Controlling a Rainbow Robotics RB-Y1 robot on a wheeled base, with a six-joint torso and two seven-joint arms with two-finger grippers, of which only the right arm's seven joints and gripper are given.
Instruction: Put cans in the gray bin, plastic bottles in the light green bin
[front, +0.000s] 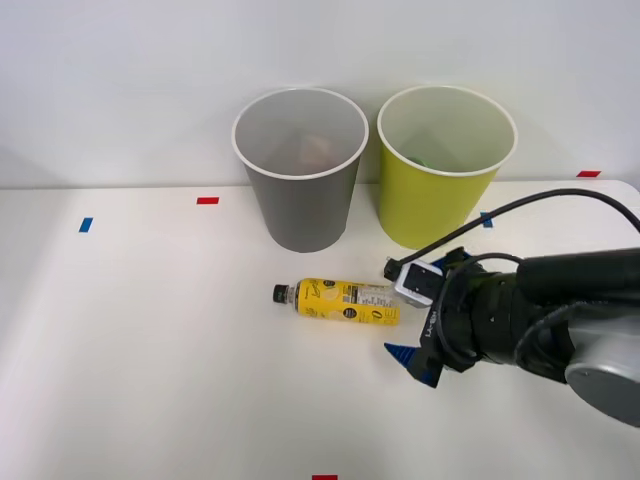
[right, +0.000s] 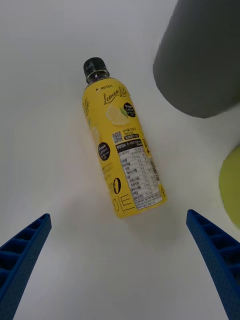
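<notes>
Right hand (right: 120, 260) wide open, holding nothing, near lying bottle (right: 120, 155)

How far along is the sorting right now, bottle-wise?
Done: cannot tell; what is inside the gray bin and the light green bin is unclear. In hand: nothing; the right gripper is open, fingers well above the table near the plastic bottle's base. Left: grasp the bottle lying on the table and drop it in the light green bin.

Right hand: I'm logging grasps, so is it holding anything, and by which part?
Nothing is held. The right hand is open, with the plastic bottle lying on the table ahead of it.
</notes>
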